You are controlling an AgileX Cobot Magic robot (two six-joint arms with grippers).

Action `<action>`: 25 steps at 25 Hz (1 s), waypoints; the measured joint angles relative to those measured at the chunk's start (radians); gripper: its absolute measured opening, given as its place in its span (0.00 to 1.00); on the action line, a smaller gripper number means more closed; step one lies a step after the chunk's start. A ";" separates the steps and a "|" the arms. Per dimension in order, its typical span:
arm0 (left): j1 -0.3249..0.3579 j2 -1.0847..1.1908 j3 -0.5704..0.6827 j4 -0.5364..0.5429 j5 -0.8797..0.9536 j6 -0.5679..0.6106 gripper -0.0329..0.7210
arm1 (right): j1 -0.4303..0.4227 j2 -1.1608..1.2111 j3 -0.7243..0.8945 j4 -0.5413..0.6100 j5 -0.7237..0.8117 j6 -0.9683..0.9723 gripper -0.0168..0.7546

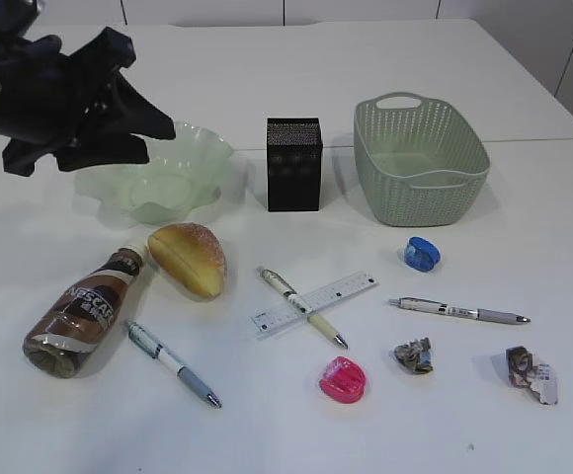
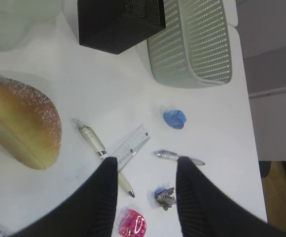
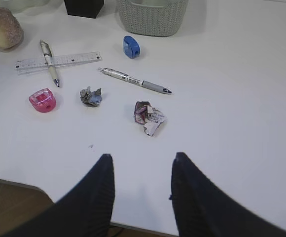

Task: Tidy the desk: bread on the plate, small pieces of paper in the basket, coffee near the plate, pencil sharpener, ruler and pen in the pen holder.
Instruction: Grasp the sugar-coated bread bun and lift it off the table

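Nothing looks sorted yet. The left claw (image 1: 133, 123) hangs open and empty above the pale green ruffled glass plate (image 1: 183, 148). Just below it on the white counter (image 1: 267, 59) lie the golden-brown split bun (image 1: 190, 259) and the brown Nescafe coffee bottle (image 1: 87, 311), tipped on its side. Off to its right stand the black mesh pen holder (image 1: 294, 164) and the sage-green woven plastic basket (image 1: 420, 158), both apparently unfilled. Ahead of the right claw (image 3: 140, 168), also open and holding nothing, sit the two crumpled paper wads (image 3: 149, 116). Beyond those are the clear plastic ruler (image 3: 59, 61), three pens (image 3: 135, 80), a blue sharpener (image 3: 131, 46) and a pink sharpener (image 3: 42, 100). Every step remains.
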State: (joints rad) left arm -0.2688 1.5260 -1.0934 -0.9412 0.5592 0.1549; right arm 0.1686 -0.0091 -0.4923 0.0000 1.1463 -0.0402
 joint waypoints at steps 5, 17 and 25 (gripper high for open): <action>0.000 0.000 -0.002 0.029 -0.002 0.000 0.41 | 0.000 0.000 0.000 0.000 0.000 0.000 0.43; 0.000 0.012 -0.005 0.571 0.253 -0.106 0.41 | 0.000 0.000 0.000 0.000 0.000 0.000 0.43; 0.000 0.012 -0.005 0.971 0.526 -0.444 0.41 | 0.000 0.000 0.000 0.000 0.000 0.000 0.43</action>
State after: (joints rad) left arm -0.2688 1.5383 -1.0980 0.0298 1.0855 -0.2889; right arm 0.1686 -0.0091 -0.4923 0.0000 1.1463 -0.0402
